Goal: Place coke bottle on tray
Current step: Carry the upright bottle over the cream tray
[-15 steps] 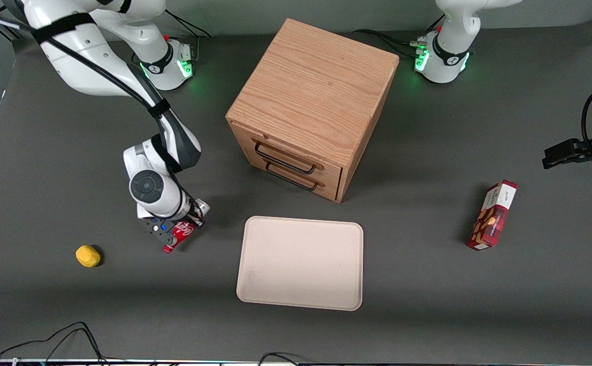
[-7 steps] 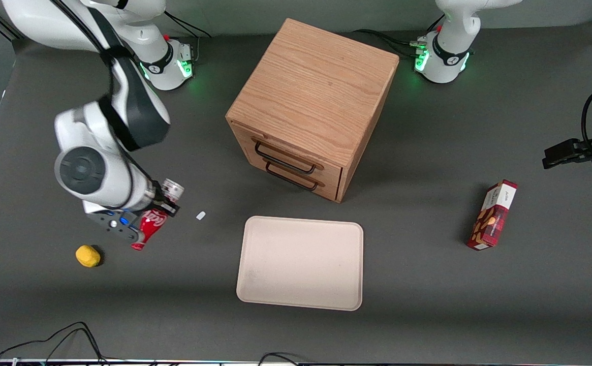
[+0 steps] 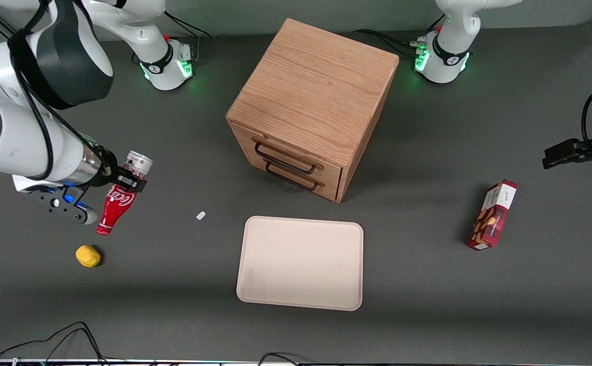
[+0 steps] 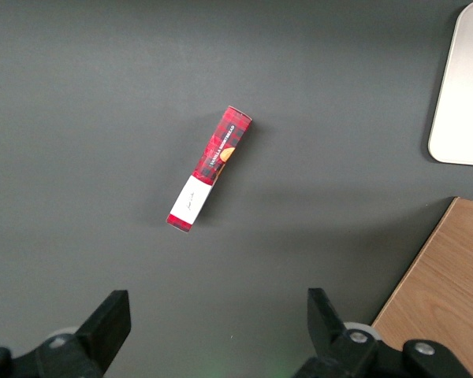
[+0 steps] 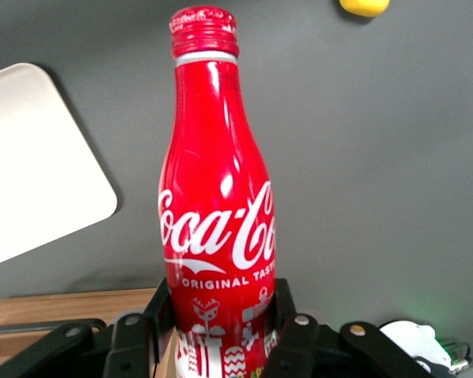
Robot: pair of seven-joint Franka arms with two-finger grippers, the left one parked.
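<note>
Bottle (image 3: pixel 116 203) held aloft over the desk (image 3: pixel 428 284) toward the working arm's end, tilted, cap pointing down and toward the front camera, silver base up. Gripper (image 3: pixel 115 184) clamped on the bottle's lower body near the base; in the wrist view, fingers (image 5: pixel 296 346) pressed against both sides of the red body (image 5: pixel 217 228) below the white script. Well clear of the tray (image 3: pixel 301 263), with an open strip of dark desk between the two. Lemon (image 3: pixel 88 255) just below and nearer the front camera than the cap, apart from it. Small white scrap (image 3: pixel 200 215) on the desk between bottle and tray, close to the tray's nearest corner. Tray lying flat, nothing on it, low rim and rounded corners fully exposed, its long edge nearest the cabinet (image 3: pixel 312 104) set a little in front of the drawers. Wide bare desk on the tray's front-camera side. Snack box (image 3: pixel 492 214) well off toward the parked arm's end, apart from tray and cabinet
</note>
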